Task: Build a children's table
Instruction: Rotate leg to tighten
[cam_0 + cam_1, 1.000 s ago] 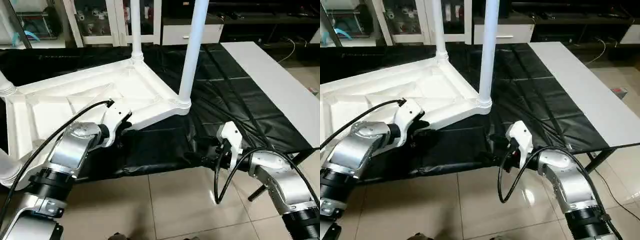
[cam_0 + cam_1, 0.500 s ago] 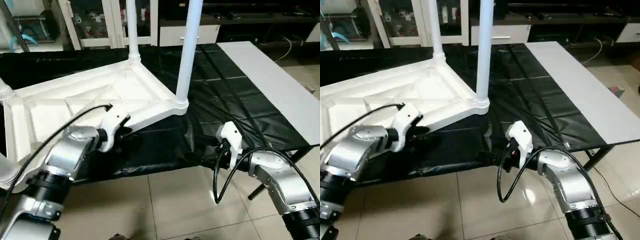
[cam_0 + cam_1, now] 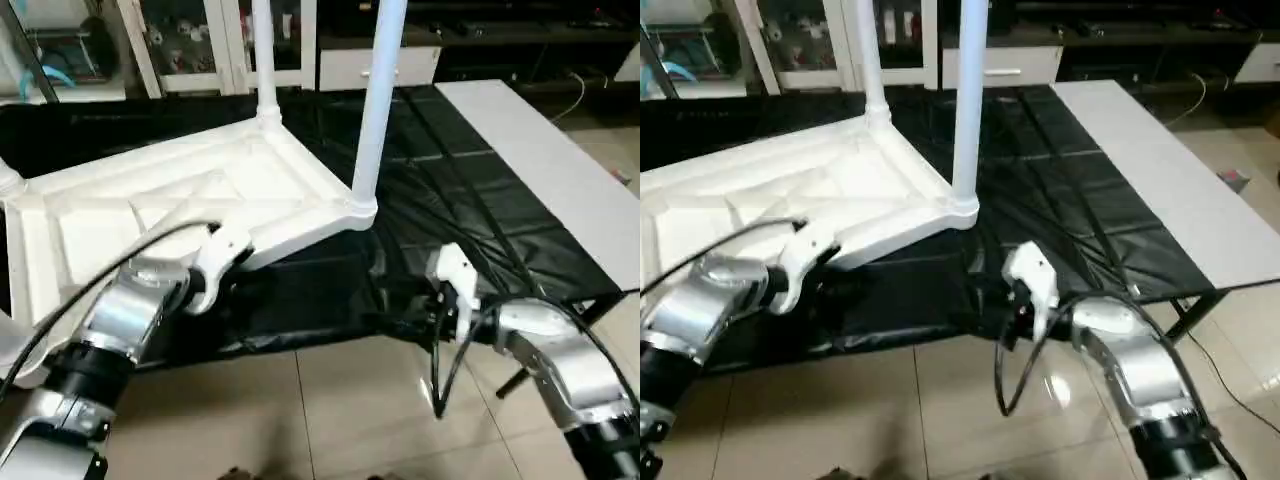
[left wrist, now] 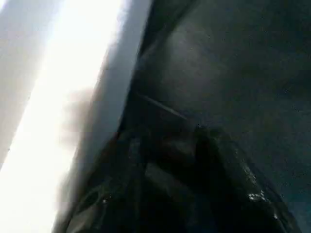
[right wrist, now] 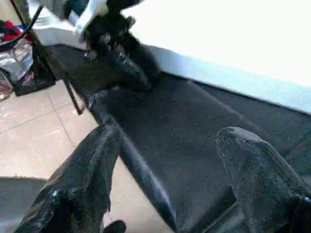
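On the left, the children's table top point(image 3: 170, 205) lies upside down on the black-draped worktop point(image 3: 480, 190), its ribbed underside facing up. Part of a white leg point(image 3: 8, 180) shows at its far left corner socket. The left gripper point(image 3: 238, 283) sits just under the near edge of the top, against the black cover; in the left wrist view its two fingers point(image 4: 221, 165) stand partly apart beside the white edge with nothing between them. A black cable point(image 3: 110, 275) arcs over the left forearm, across the front of the top.

Further right, two white tubular legs stand upright in their corner sockets: the far leg point(image 3: 265, 60) at the back corner and the near leg point(image 3: 378, 100) at the front corner, which overhangs toward the middle of the worktop. The creased black cover spreads beyond that corner.

The right gripper point(image 3: 405, 322) hovers low at the worktop's front edge, below and right of the near leg, apart from the top. Its fingers point(image 5: 92, 165) are spread wide and hold nothing. A bare white panel point(image 3: 540, 150) runs along the right side, and cabinets point(image 3: 200, 40) stand behind.
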Controlling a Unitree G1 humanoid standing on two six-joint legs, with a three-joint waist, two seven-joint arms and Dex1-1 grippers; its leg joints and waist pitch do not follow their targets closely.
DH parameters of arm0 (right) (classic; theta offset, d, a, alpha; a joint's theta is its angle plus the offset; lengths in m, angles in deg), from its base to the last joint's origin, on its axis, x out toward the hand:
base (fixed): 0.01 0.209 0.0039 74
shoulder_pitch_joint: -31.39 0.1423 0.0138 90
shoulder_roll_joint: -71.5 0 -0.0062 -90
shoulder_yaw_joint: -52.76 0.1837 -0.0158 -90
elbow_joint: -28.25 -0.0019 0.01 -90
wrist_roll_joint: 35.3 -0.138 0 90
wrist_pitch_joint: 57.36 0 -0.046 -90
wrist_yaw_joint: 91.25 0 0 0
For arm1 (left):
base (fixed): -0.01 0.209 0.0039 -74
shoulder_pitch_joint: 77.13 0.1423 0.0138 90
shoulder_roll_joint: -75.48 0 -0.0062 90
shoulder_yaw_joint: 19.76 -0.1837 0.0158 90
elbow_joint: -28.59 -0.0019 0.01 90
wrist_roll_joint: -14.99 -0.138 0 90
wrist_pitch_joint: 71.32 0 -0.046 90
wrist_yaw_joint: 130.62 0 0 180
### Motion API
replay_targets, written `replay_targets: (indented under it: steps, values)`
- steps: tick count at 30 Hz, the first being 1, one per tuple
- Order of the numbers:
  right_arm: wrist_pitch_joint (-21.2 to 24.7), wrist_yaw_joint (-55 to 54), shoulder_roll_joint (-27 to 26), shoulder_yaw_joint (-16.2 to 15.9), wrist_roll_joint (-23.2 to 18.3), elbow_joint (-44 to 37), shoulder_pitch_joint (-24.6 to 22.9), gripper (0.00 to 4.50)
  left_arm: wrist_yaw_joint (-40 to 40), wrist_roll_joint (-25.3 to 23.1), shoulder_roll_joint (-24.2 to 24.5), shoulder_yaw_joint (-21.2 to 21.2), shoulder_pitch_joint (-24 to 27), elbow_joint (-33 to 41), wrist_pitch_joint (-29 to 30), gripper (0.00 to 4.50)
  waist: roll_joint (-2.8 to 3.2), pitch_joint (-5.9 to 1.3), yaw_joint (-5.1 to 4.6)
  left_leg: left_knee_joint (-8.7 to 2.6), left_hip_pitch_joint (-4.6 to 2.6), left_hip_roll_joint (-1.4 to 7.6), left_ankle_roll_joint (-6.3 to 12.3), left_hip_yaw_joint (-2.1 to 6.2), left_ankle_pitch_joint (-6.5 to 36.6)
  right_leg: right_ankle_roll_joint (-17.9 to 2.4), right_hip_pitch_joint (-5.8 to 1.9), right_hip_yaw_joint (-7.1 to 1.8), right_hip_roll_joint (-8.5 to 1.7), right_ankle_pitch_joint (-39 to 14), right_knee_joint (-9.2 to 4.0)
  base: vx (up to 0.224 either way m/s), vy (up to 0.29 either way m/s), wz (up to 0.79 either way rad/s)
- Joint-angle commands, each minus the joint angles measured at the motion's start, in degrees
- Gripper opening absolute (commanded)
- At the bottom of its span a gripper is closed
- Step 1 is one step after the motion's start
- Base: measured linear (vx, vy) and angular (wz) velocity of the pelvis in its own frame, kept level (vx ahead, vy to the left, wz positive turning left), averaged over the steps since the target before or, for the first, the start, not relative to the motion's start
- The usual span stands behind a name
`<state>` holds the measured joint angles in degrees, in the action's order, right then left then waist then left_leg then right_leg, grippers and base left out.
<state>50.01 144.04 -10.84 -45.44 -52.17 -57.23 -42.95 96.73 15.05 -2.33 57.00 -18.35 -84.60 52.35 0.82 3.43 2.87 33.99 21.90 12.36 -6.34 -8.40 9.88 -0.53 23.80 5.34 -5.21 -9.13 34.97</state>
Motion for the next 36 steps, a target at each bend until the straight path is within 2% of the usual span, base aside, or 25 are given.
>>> replay_targets:
  steps: [1,2,4,6,7,9,10,13,14,16,17,20,21,22,23,26,27,28,30,31,32,33,34,35,36]
  values:
    - [0.12,-2.73,-1.65,1.62,-1.06,-1.61,1.11,3.48,-6.02,-2.23,-0.48,1.86,-2.49,-4.45,-1.06,1.95,0.49,-3.76,-0.07,-4.0,-0.76,0.0,2.68,-0.86,15.88,-10.63,-3.1,-2.3,-1.94,-17.05,-4.91,0.0,0.0,0.0]
    - [0.13,-3.07,-1.96,1.66,-1.06,-1.99,0.94,3.48,-8.33,-2.92,-0.86,2.39,-3.19,-6.36,-2.09,1.95,0.49,-3.74,-0.04,-4.01,-0.91,0.03,2.58,-0.85,16.31,-10.55,-3.02,-2.31,-2.02,-17.62,-5.01,0.0,0.0,0.0]
    - [0.1,-3.35,-2.16,1.6,-0.92,-2.29,0.73,3.48,-10.67,-3.5,-1.22,3.01,-3.78,-7.98,-3.3,1.95,0.42,-3.67,-0.11,-4.12,-0.6,-0.02,2.39,-0.73,16.67,-9.47,-3.31,-2.21,-1.94,-18.83,-5.14,0.0,0.0,0.0]
    - [-0.03,-4.31,-2.6,1.73,-0.61,-2.84,0.08,3.48,-17.67,-4.24,-2.55,5.31,-5.34,-11.28,-6.99,1.95,0.36,-3.66,-0.25,-4.16,-0.68,-0.04,2.18,-0.7,17.64,-8.73,-3.2,-2.13,-1.93,-20.58,-5.3,0.0,0.0,0.0]
    - [-0.08,-4.78,-2.76,1.78,-0.48,-2.98,-0.16,3.48,-20.85,-4.65,-3.02,6.21,-5.92,-12.0,-8.71,1.95,0.5,-3.64,-0.39,-4.04,-0.68,-0.2,2.12,-0.7,18.3,-8.07,-3.19,-2.01,-1.86,-22.03,-5.58,0.0,0.0,0.0]
    - [-0.18,-5.21,-2.83,1.76,-0.34,-3.1,-0.31,3.48,-23.3,-5.21,-3.19,6.45,-6.2,-12.16,-9.89,1.95,0.3,-3.86,-0.63,-4.04,-0.54,-0.19,2.21,-0.57,18.0,-7.47,-3.3,-1.97,-1.92,-22.17,-5.62,0.0,0.0,0.0]
    - [-0.22,-5.52,-2.87,1.78,-0.24,-3.23,-0.41,3.48,-24.95,-5.75,-3.2,6.37,-6.31,-12.25,-11.03,1.95,0.43,-3.87,-0.81,-4.1,-0.29,-0.08,2.29,-0.5,17.42,-7.58,-3.39,-1.95,-1.94,-21.29,-5.54,0.0,0.0,0.0]
    - [-0.15,-6.02,-2.98,1.88,-0.13,-3.45,-0.53,3.48,-27.27,-5.97,-3.46,6.62,-6.48,-12.44,-12.96,1.95,0.38,-3.92,-0.86,-3.94,-0.41,-0.08,2.68,-0.6,16.94,-7.84,-3.12,-1.98,-1.89,-21.04,-5.59,0.0,0.0,0.0]
    - [0.1,-6.43,-2.87,2.28,-0.31,-3.88,-0.71,3.48,-27.68,-4.24,-4.86,8.32,-5.77,-9.49,-16.21,1.95,0.85,-4.02,-0.74,-3.93,-0.42,0.0,2.63,-0.52,16.52,-8.49,-3.2,-2.0,-1.98,-19.71,-5.45,0.0,0.0,0.0]
    - [0.19,-6.55,-2.78,2.47,-0.41,-4.08,-0.8,3.48,-27.08,-3.27,-5.55,9.03,-5.26,-7.8,-17.84,1.95,0.6,-4.09,-0.76,-3.93,-0.28,0.11,2.55,-0.53,15.84,-9.36,-3.31,-2.06,-2.01,-17.65,-5.25,0.0,0.0,0.0]
    - [0.23,-6.84,-2.61,2.86,-0.45,-4.29,-0.98,3.48,-24.74,-0.42,-7.01,10.83,-3.25,-2.71,-20.46,1.95,0.98,-4.28,-0.53,-3.83,-0.46,0.3,2.64,-0.6,15.22,-10.84,-3.29,-2.2,-2.1,-14.8,-4.87,0.0,0.0,0.0]
    - [0.05,-7.35,-2.43,3.26,-0.57,-4.36,-1.25,3.48,-22.28,3.34,-8.21,12.87,-0.14,3.16,-22.88,1.95,0.86,-4.52,-0.45,-3.69,-0.18,0.39,2.98,-0.71,13.41,-12.55,-3.55,-2.24,-2.08,-10.6,-4.24,0.0,0.0,0.0]
    - [-0.09,-7.87,-2.41,3.69,-0.87,-4.69,-1.69,3.48,-21.04,7.28,-8.7,15.52,3.45,8.84,-23.67,1.95,1.46,-4.72,-0.4,-3.66,-0.03,0.31,3.3,-0.64,12.28,-12.99,-3.78,-2.21,-1.95,-8.34,-3.84,0.0,0.0,0.0]
    - [-0.04,-8.16,-2.52,3.91,-1.14,-5.09,-2.0,3.48,-20.64,9.74,-8.64,17.39,5.62,11.52,-23.41,2.15,1.02,-4.75,-0.62,-3.66,0.29,0.48,3.69,-0.64,10.48,-13.7,-4.06,-2.26,-2.03,-4.96,-3.54,0.0,0.0,0.0]
    - [0.03,-8.49,-2.68,3.99,-1.3,-5.57,-2.31,3.48,-21.31,10.8,-8.26,19.2,7.62,12.97,-24.69,2.15,1.05,-4.81,-0.65,-3.61,0.33,0.44,3.64,-0.65,10.01,-14.09,-4.16,-2.2,-1.99,-4.12,-3.16,0.0,0.0,0.0]
    - [0.2,-9.06,-3.04,3.89,-1.63,-6.65,-3.0,3.48,-22.29,12.31,-7.89,22.62,11.02,14.36,-28.42,2.43,1.4,-4.67,-1.05,-3.51,-0.19,0.21,4.27,-0.97,12.24,-13.38,-3.8,-2.24,-1.69,-6.73,-3.88,0.0,0.0,0.0]
    - [0.49,-9.76,-3.91,3.69,-2.18,-8.13,-3.93,3.48,-21.84,15.64,-8.16,28.46,15.82,16.15,-33.27,2.57,1.39,-4.51,-0.92,-3.57,0.21,0.28,3.94,-0.76,13.11,-12.88,-4.12,-2.19,-2.08,-8.39,-3.93,0.0,0.0,0.0]
    - [0.52,-9.88,-4.09,3.63,-2.24,-8.33,-4.09,3.48,-22.03,15.93,-8.14,29.65,16.78,16.35,-34.4,2.67,1.27,-4.15,-1.2,-3.96,0.58,0.22,3.76,-0.86,13.94,-11.94,-4.21,-2.07,-1.87,-10.66,-4.21,0.0,0.0,0.0]
    - [0.16,-10.09,-5.25,2.84,-2.21,-8.06,-4.6,3.48,-22.35,17.73,-7.74,36.55,22.51,17.9,-38.47,2.71,1.09,-4.13,-1.13,-3.99,-0.04,0.33,3.54,-0.97,15.89,-10.31,-3.59,-2.14,-1.83,-15.3,-4.71,0.0,0.0,0.0]
    - [0.05,-10.04,-5.37,2.73,-2.17,-7.9,-4.6,3.48,-22.11,18.24,-7.74,37.31,23.11,18.2,-38.42,2.77,1.49,-4.13,-0.88,-3.99,-0.49,0.48,3.18,-0.98,16.87,-9.78,-3.14,-2.24,-1.76,-17.05,-4.87,0.0,0.0,0.0]
    - [-0.12,-9.97,-5.55,2.55,-2.09,-7.65,-4.61,3.48,-21.39,19.37,-7.76,38.47,24.19,18.89,-37.82,2.88,1.15,-3.95,-0.79,-4.08,-0.65,0.54,3.02,-1.05,17.8,-9.47,-2.91,-2.23,-1.66,-18.33,-5.04,0.0,0.0,0.0]
    - [-0.55,-9.77,-6.1,2.09,-2.01,-6.6,-4.14,3.48,-20.21,20.56,-7.19,40.96,27.16,19.07,-37.89,3.01,1.48,-3.77,-0.22,-4.14,-1.32,0.62,2.37,-1.13,19.91,-9.08,-2.26,-2.42,-1.54,-20.25,-5.31,0.0,0.0,0.0]
    - [-0.72,-9.72,-6.29,1.88,-1.95,-6.21,-3.95,3.48,-19.88,21.12,-7.02,42.05,28.32,19.14,-37.93,3.08,1.54,-3.77,-0.08,-4.12,-1.49,0.69,2.13,-1.08,20.57,-9.24,-2.06,-2.49,-1.61,-20.27,-5.18,0.0,0.0,0.0]
    - [-0.72,-9.72,-6.29,1.88,-1.95,-6.21,-3.95,3.48,-19.88,21.12,-7.02,42.05,28.32,19.14,-37.93,3.12,1.54,-3.52,-0.21,-4.38,-1.22,0.68,1.95,-1.05,21.42,-9.01,-2.17,-2.47,-1.55,-21.01,-5.23,0.0,0.0,0.0]
    - [-0.79,-9.61,-6.59,1.49,-1.83,-5.69,-3.37,3.48,-19.94,21.17,-6.38,44.52,30.54,18.95,-39.22,3.21,1.82,-3.35,0.2,-4.48,-1.62,0.58,1.23,-0.99,24.02,-7.33,-1.93,-2.46,-1.55,-24.44,-5.73,0.0,0.0,0.0]
